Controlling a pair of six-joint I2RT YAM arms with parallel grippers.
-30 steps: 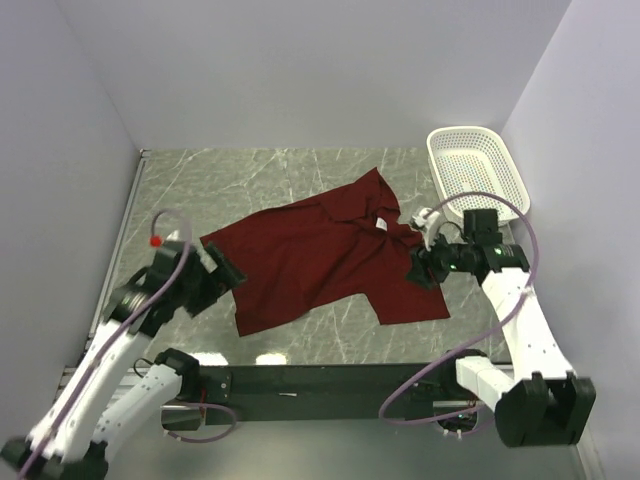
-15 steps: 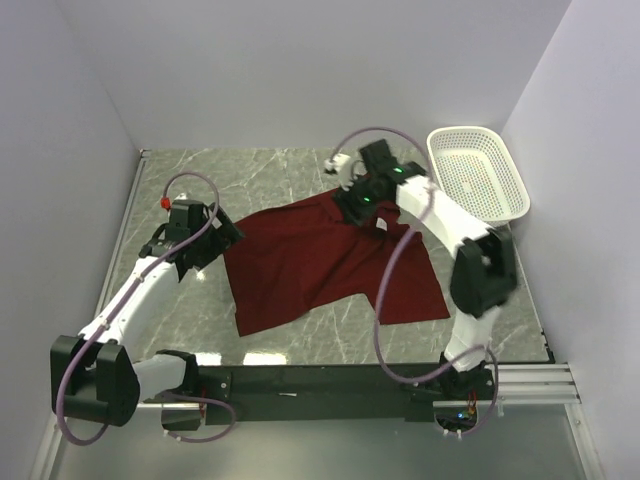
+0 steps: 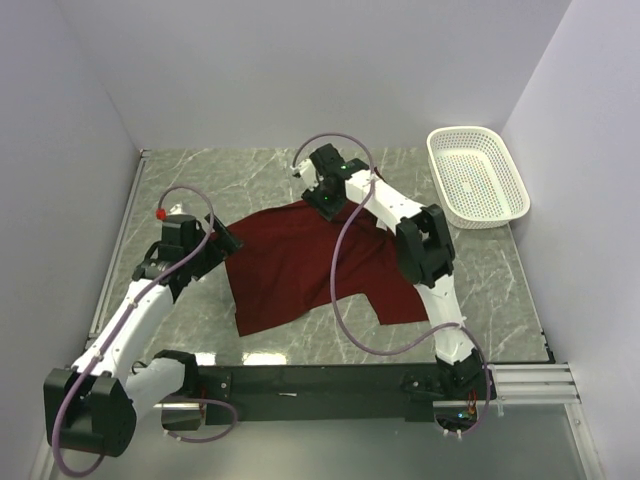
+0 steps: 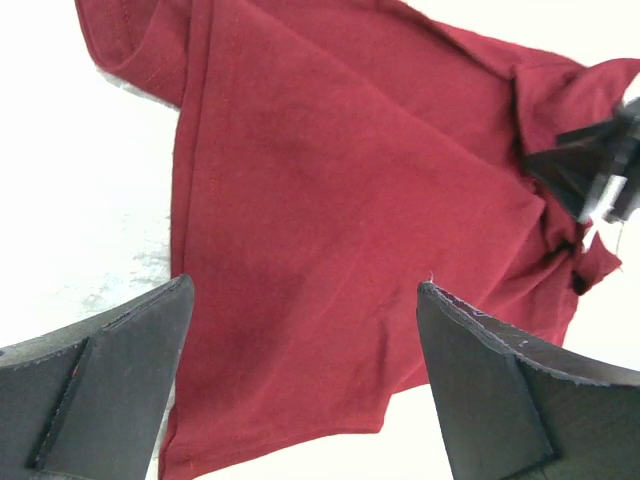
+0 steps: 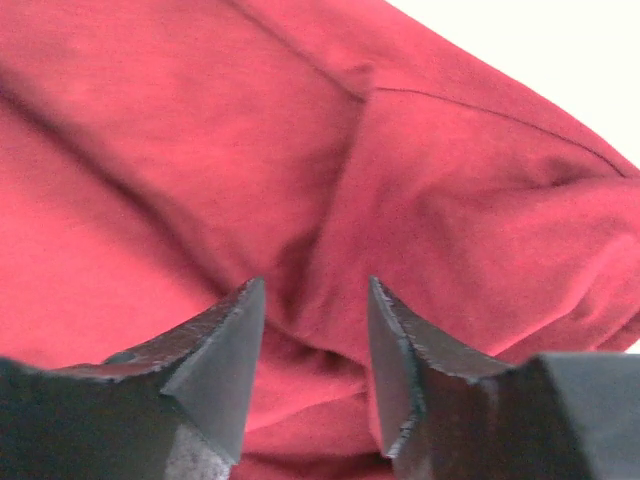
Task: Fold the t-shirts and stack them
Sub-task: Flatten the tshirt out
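- Off at the counter's [image 3: 220, 175] far right corner stands the white perforated basket [image 3: 478, 175], apart from the t-shirt [image 3: 300, 265].
- The maroon t-shirt lies spread out mid-counter.
- The left hand [image 4: 305, 290] hovers at its left edge, spread wide.
- The right hand [image 5: 313, 290] hangs over its far edge, only narrowly parted above a fold.

Matt cotton t-shirt [image 3: 300, 265] — glossy marble table [image 3: 240, 180]

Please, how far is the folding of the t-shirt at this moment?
Done: no fold yet; the maroon t-shirt lies spread, rumpled near the far edge. In hand: the right tool is open over that edge, the left tool open at the left edge. Left: all folds and stacking.
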